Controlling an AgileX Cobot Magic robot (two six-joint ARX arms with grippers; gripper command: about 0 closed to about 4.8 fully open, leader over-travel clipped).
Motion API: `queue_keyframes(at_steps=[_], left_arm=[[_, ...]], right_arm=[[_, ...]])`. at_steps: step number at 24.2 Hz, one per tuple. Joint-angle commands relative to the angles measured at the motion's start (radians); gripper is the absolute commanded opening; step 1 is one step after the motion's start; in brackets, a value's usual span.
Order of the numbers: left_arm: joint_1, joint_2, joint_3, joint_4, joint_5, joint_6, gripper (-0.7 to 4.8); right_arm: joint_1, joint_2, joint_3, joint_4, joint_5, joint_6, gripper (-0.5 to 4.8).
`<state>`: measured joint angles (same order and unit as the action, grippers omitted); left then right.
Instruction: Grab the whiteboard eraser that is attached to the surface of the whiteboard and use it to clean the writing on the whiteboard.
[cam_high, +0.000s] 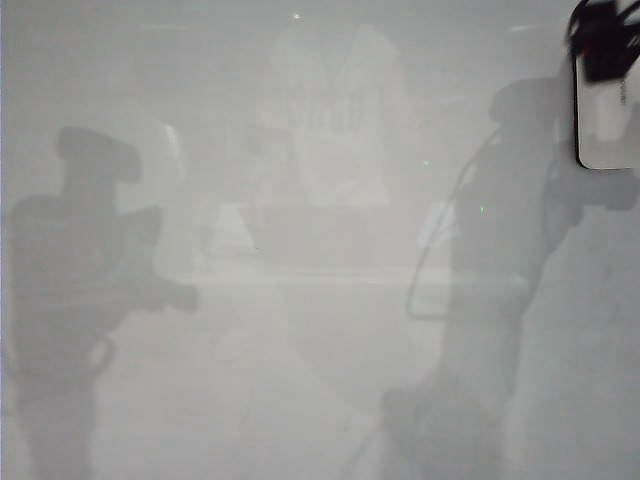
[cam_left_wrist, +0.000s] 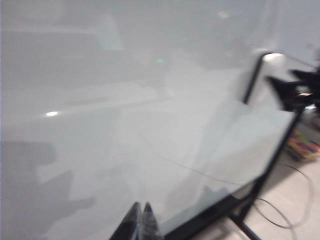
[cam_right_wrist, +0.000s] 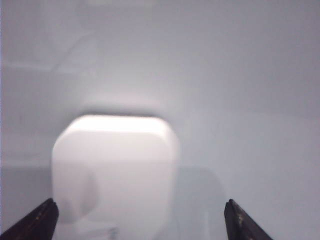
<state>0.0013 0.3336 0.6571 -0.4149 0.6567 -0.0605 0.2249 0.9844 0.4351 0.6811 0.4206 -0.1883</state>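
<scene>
Two end effectors: right wide open over whiteboard eraser, left closed beside whiteboard.

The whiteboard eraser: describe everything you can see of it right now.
The whiteboard eraser is a white block with rounded corners and a smooth, plastic-looking face; a dark edge shows along its sides in the exterior view. It sits flat against the whiteboard, at the upper right edge of that view, partly cut off by the frame. The right gripper is open, one finger on either side of it, neither clearly touching. The left gripper, shut, is far away. No writing is visible near it.
</scene>
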Motion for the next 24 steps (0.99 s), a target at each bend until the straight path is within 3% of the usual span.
queue_keyframes(at_steps=[1,2,3,4,5,7,9,12,14,24], left_arm=[[-0.001,0.001,0.003,0.037,-0.102,0.001,-0.06],[-0.001,0.001,0.003,0.046,-0.12,0.001,-0.06],[-0.001,0.001,0.003,0.056,-0.134,0.001,-0.06],[-0.001,0.001,0.003,0.066,-0.148,0.001,-0.06],[-0.001,0.001,0.003,0.073,-0.163,0.001,-0.06],[-0.001,0.001,0.003,0.072,-0.223,0.001,-0.06],[-0.001,0.001,0.003,0.073,-0.243,0.001,-0.06],[-0.001,0.001,0.002,0.072,-0.261,0.002,-0.06],[-0.001,-0.002,0.001,0.07,-0.26,0.005,-0.06],[-0.001,-0.095,-0.027,0.016,-0.295,0.045,-0.06]], right_arm=[[0.002,-0.163,0.003,-0.157,0.011,0.002,4.79],[0.002,-0.216,0.003,-0.207,0.01,0.002,4.79],[0.002,-0.272,0.003,-0.26,0.006,0.002,4.42],[0.002,-0.344,0.003,-0.327,0.005,0.006,3.44],[0.003,-0.469,0.005,-0.435,-0.009,0.016,1.84],[0.003,-0.673,0.005,-0.592,-0.04,0.016,0.67],[0.003,-0.803,0.006,-0.694,-0.043,0.016,0.08],[0.003,-0.991,0.006,-0.871,-0.087,0.016,-0.04],[0.011,-0.976,0.035,-0.961,-0.104,0.04,-0.04],[0.014,-0.98,0.003,-1.014,-0.164,0.089,-0.04]])
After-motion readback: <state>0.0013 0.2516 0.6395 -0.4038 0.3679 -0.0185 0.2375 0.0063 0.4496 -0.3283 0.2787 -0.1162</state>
